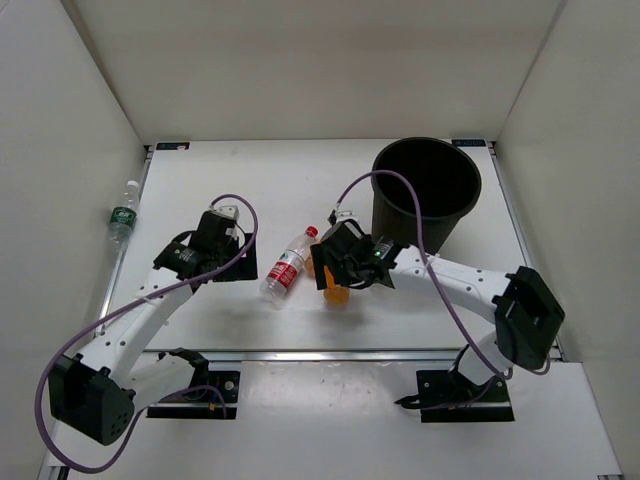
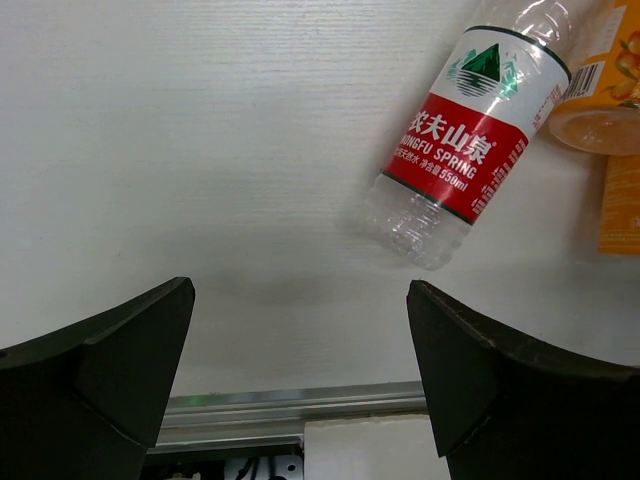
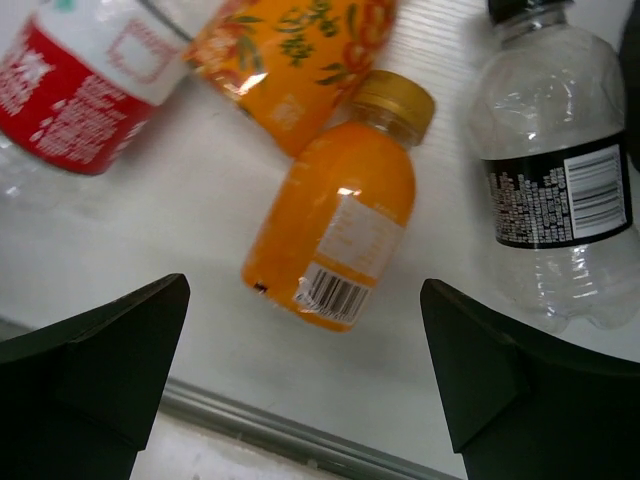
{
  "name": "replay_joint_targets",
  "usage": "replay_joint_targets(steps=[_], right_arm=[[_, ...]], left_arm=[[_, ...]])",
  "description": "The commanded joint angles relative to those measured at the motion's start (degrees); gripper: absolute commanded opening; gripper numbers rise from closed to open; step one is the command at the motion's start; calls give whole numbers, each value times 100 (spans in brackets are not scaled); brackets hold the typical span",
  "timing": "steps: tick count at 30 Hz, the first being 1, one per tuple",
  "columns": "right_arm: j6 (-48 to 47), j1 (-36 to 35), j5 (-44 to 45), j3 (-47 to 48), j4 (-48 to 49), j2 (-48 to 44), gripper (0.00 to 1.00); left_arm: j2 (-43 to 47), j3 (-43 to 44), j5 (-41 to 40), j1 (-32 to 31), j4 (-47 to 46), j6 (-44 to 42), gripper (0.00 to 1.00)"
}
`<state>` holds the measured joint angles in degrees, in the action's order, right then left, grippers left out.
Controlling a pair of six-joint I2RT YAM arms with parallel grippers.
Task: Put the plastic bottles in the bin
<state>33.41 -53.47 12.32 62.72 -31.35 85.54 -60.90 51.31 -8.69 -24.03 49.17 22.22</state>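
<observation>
Looks light, fairly stiff, slick enough to roll: best to take the short orange plastic bottle (image 3: 335, 235) across its labelled belly. Lies on its side on the white tabletop (image 1: 300, 180), between a clear red-labelled bottle (image 3: 70, 90) and a clear black-labelled bottle (image 3: 560, 190), near the large round black bin (image 1: 460, 215). Hovers above it with the right pincer (image 3: 305, 290) spread wide, gripping nothing. Likewise the left pincer (image 2: 300, 300): wide, bare, short of the red-labelled bottle.

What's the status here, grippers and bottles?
Left gripper open, near clear red-labelled plastic bottle. Right gripper open over short orange plastic bottle. Round black plastic bin behind, way clear.
</observation>
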Motion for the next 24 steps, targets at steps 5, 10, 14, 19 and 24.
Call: replay_joint_targets(steps=[5,10,14,19,24], right_arm=[[886,-111,1070,347,-152,612,95],[1036,-198,1116,312,-179,956,93],[1106,-225,870,-48,216,947,76],[1133,-339,957,56,148,684,47],[1335,-524,1106,320,-510,289,33]], left_arm=[[272,-68,25,83,-92,-191,99],[421,-130,-80,162,93,-262,98],[448,-156,-80,171,163,-279,99],[413,-191,-63,144,199,-279,99],[308,-218,59,144,-47,-314,99]])
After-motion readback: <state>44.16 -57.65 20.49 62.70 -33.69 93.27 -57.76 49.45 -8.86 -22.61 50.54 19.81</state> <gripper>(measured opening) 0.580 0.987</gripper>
